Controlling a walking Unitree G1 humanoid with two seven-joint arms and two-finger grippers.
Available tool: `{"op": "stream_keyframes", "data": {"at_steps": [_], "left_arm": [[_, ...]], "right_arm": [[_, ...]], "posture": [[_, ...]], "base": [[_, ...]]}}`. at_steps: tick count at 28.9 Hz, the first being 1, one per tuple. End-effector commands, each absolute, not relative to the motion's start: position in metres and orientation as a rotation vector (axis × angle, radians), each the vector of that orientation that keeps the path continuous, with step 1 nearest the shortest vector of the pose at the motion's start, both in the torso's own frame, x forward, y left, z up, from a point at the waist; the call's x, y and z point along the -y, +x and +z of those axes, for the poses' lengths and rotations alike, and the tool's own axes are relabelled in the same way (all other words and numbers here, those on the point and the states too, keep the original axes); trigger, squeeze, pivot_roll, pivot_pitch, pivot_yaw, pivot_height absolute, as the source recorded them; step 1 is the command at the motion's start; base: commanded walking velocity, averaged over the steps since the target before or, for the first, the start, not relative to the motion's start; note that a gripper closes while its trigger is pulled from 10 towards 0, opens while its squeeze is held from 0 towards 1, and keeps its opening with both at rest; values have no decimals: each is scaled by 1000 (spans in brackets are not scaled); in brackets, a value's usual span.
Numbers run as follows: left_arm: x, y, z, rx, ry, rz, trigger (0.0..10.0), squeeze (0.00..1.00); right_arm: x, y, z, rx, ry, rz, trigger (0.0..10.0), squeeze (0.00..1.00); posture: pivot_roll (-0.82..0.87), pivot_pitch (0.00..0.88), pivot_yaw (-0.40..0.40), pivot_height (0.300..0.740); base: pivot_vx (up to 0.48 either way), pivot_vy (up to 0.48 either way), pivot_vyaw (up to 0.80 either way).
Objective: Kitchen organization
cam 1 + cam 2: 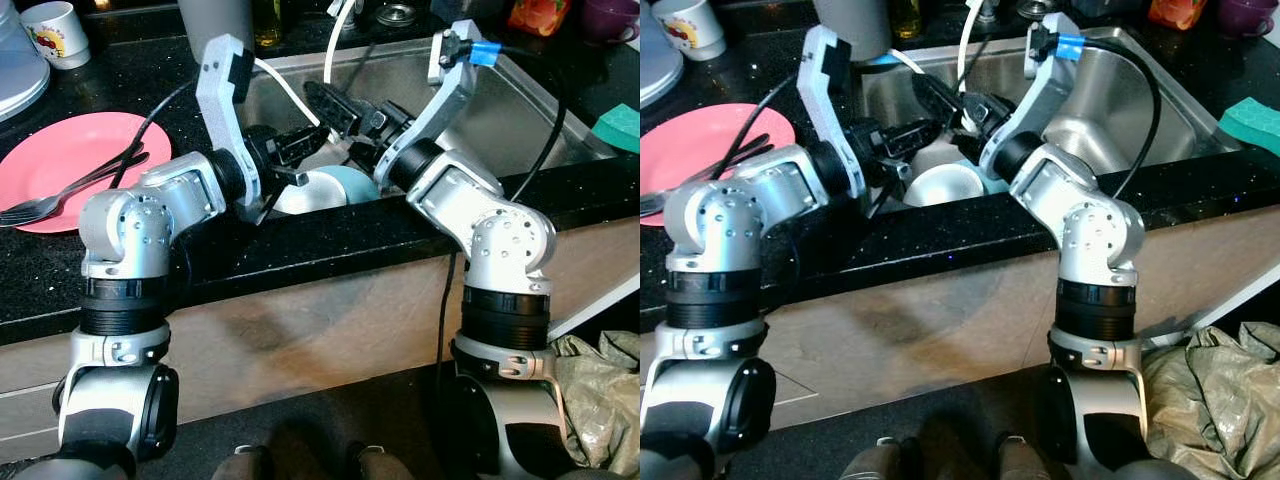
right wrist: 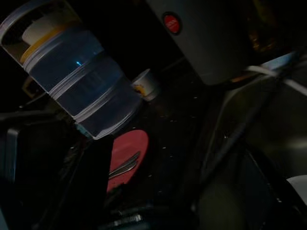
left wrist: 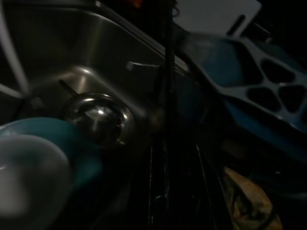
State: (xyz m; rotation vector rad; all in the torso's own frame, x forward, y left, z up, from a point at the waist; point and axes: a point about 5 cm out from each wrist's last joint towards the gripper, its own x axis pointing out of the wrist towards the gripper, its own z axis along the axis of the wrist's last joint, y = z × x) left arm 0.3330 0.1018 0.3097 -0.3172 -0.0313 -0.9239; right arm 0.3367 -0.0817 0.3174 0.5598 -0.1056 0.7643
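Here, both my arms reach over the black counter (image 1: 330,245) into the steel sink (image 1: 520,120). My left gripper (image 1: 300,150) hangs just above a white bowl (image 1: 310,192), which sits against a teal bowl (image 1: 352,183); my right gripper (image 1: 335,108) points toward ten o'clock over the same pile. The right pair of fingers is apart; whether the left pair is apart or together, I cannot tell. At nine o'clock on the counter lies a pink plate (image 1: 70,150) carrying forks (image 1: 60,195), with a white mug (image 1: 55,32) beyond. My left wrist camera, very dark, adds a shiny metal bowl (image 3: 98,117) in the sink. My right wrist camera adds stacked clear tubs (image 2: 79,76) behind the plate.
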Motion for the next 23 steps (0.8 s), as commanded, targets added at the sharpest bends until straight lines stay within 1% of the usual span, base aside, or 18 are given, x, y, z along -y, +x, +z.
{"op": "stream_keyframes", "data": {"at_steps": [1, 4, 5, 6, 22, 23], "left_arm": [[-100, 329, 307, 20, -307, -950, 0, 0], [-100, 329, 307, 19, -305, -951, 0, 0], [-100, 329, 307, 18, -305, -949, 0, 0], [-101, 329, 307, 17, -304, -945, 0, 0], [-105, 334, 306, 20, -293, -907, 0, 0], [-106, 334, 306, 19, -296, -897, 2588, 20]], "right_arm": [[80, 334, 322, 112, 572, 786, 10000, 0], [80, 335, 322, 115, 574, 783, 10000, 0], [81, 335, 323, 119, 579, 780, 9255, 0], [82, 335, 323, 122, 587, 776, 0, 0], [86, 336, 327, 151, 609, 759, 0, 0], [87, 336, 328, 154, 612, 754, 0, 0]], "posture": [[4, 189, 28, 740], [4, 189, 28, 740], [4, 189, 28, 740], [4, 189, 28, 740], [3, 189, 29, 740], [2, 190, 30, 740]], "base": [[0, 0, 0], [0, 0, 0], [0, 0, 0], [0, 0, 0], [0, 0, 0], [0, 0, 0]]}}
